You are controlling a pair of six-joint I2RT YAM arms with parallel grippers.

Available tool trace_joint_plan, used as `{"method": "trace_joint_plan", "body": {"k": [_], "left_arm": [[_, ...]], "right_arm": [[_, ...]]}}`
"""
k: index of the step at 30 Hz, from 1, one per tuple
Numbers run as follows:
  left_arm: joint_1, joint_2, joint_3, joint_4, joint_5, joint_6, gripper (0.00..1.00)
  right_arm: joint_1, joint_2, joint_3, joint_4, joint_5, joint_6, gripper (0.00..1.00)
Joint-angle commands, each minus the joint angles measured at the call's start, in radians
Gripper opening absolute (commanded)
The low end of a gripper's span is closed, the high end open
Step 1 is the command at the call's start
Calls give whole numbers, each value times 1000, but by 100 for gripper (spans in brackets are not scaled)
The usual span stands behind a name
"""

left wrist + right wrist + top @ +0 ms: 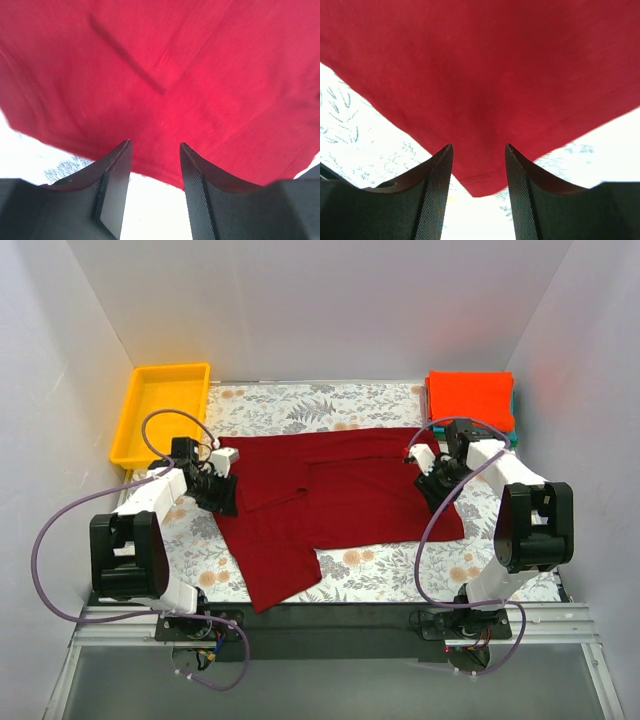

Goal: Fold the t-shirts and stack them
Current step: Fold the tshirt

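Observation:
A dark crimson red t-shirt (340, 500) lies spread on the floral cloth, with its upper part folded over and one sleeve reaching the front edge. My left gripper (222, 490) stands open at the shirt's left edge. In the left wrist view the red hem (165, 75) runs just past the fingertips and nothing is pinched between them. At the shirt's right edge my right gripper (435, 475) is open too. A corner of the shirt (485, 170) lies between its fingers, ungripped. At the back right sits a folded bright orange-red t-shirt (470, 398), with a teal sliver (515, 420) showing at its right side.
A yellow plastic tray (160, 410) stands at the back left. The grey floral-print cloth (400, 560) covers the table. White walls close in the left, right and back. Purple cables loop off both arms.

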Motion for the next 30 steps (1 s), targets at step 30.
{"method": "trace_joint_plan", "body": {"k": [30], "left_arm": [[-124, -325, -54, -303, 55, 317, 52]], "right_arm": [[34, -293, -229, -33, 64, -163, 59]]}}
